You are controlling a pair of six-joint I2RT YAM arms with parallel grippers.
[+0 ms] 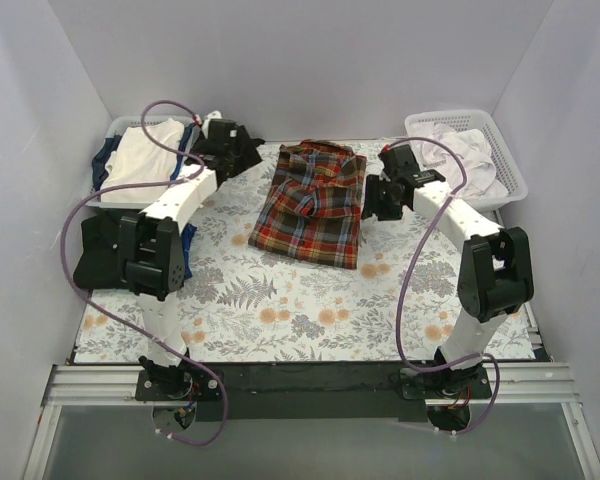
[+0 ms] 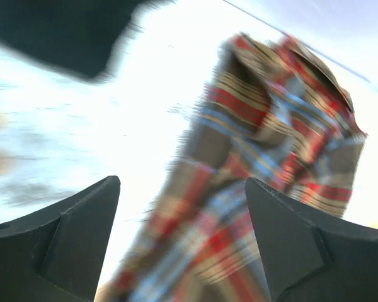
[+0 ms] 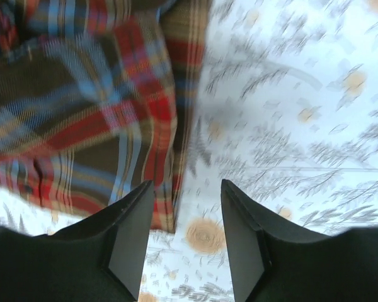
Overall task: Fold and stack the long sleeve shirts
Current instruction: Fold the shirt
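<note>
The left basket [image 1: 120, 128] of white and navy clothes sits in the far left corner. Near it, a black shirt [image 1: 98, 248] lies folded at the table's left edge. The left gripper [image 1: 248, 155] hangs with jaws apart and empty, just left of the plaid shirt [image 1: 315, 205], which lies folded mid-table toward the far side. Bare floral cloth [image 1: 280, 310] runs along the near side. The right gripper [image 1: 372, 203], likewise parted and empty, is at the plaid shirt's right edge. Only its wrist view shows the fingers [image 3: 129, 245] either side of that edge. The right basket [image 1: 510, 170] fills the far right corner.
</note>
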